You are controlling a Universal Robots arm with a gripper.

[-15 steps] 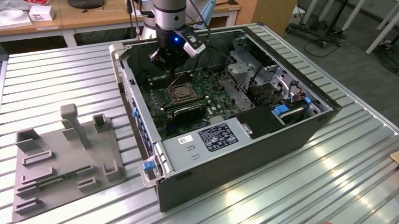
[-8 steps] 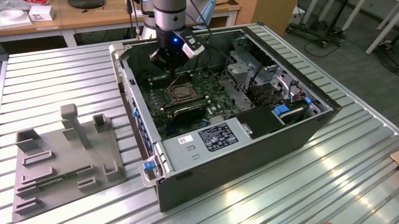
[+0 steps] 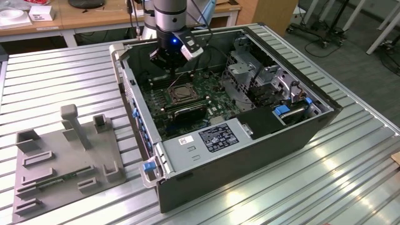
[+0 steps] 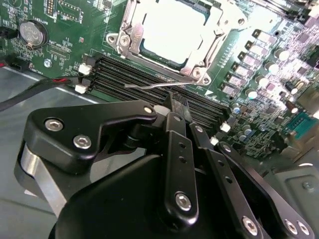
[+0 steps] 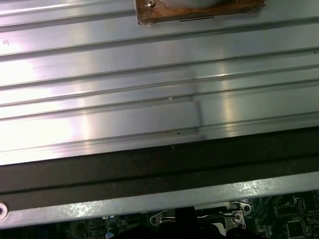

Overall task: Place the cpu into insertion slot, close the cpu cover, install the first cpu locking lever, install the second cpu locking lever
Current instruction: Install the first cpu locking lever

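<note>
One robot arm (image 3: 168,18) reaches down into an open computer case (image 3: 250,140), which lies open side up on a ribbed metal tabletop (image 3: 56,79); the gripper (image 3: 166,60) hangs inside the case over the green motherboard (image 3: 209,98), just beside the insertion slot (image 3: 181,92), on the side nearer the arm's base. In the second wrist view the black fingers (image 4: 175,134) run forward and meet at their tips, drawn together with no gap visible and nothing seen clamped between them. The cpu (image 4: 172,25) is seated in the insertion slot, a pale bright square; the cpu cover (image 4: 133,30) lies flat around it as a silvery frame, the chip showing through its cut-out centre. A thin wire locking lever (image 4: 149,85) stretches along the near edge of the socket, above the long black memory slots (image 4: 112,73); its hooked end stands free of the frame. The fingertips sit just short of this lever; whether they touch it cannot be told. A round coin battery (image 4: 32,34) lies on the board, well apart from the socket. In the exterior view a grey fixture board (image 3: 62,161) with upright blocks rests on the tabletop at the exterior view's left, apart from the case.
</note>
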